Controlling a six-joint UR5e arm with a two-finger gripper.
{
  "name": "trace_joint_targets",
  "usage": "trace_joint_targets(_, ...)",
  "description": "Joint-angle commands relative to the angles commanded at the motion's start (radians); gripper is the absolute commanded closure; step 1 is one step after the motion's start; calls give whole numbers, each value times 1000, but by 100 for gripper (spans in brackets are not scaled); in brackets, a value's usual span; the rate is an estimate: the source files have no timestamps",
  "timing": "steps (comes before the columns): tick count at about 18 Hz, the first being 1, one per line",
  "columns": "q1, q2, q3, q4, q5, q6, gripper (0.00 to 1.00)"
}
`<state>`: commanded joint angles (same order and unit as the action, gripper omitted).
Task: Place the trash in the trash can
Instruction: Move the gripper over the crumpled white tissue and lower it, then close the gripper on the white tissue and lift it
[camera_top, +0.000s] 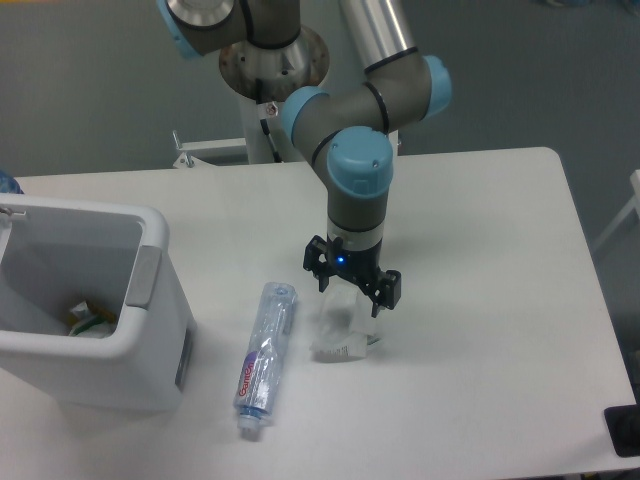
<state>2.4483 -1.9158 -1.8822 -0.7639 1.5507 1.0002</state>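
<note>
Gripper (349, 294) hangs w/ fingers spread wide right over the crumpled wrapper (342, 325), beside the crushed bottle (264, 357) on the table, so go straight down, pinch its middle, then carry to the bin (150, 262)

white bin (150, 330) – grey tab, pink-labelled bottle (264, 356)
</note>
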Motion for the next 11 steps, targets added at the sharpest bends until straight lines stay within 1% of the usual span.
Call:
trace_joint_targets(3, -6, -18, 9, 5, 12, 2, 0)
trace_joint_targets(5, -9, -44, 14, 15, 38, 0, 1)
trace_joint_targets(6, -23, -51, 17, 18, 55, -2, 10)
trace_joint_targets(7, -31, -57, 18, 18, 58, -3, 21)
trace_joint_targets(8, -32, -58, 18, 18, 58, -3, 36)
trace_joint_targets(9, -34, -60, 20, 18, 58, -5, 57)
trace_joint_targets(10, -34, -61, 21, 18, 58, -6, 84)
trace_joint_targets(11, -34, -63, 21, 17, 57, -5, 100)
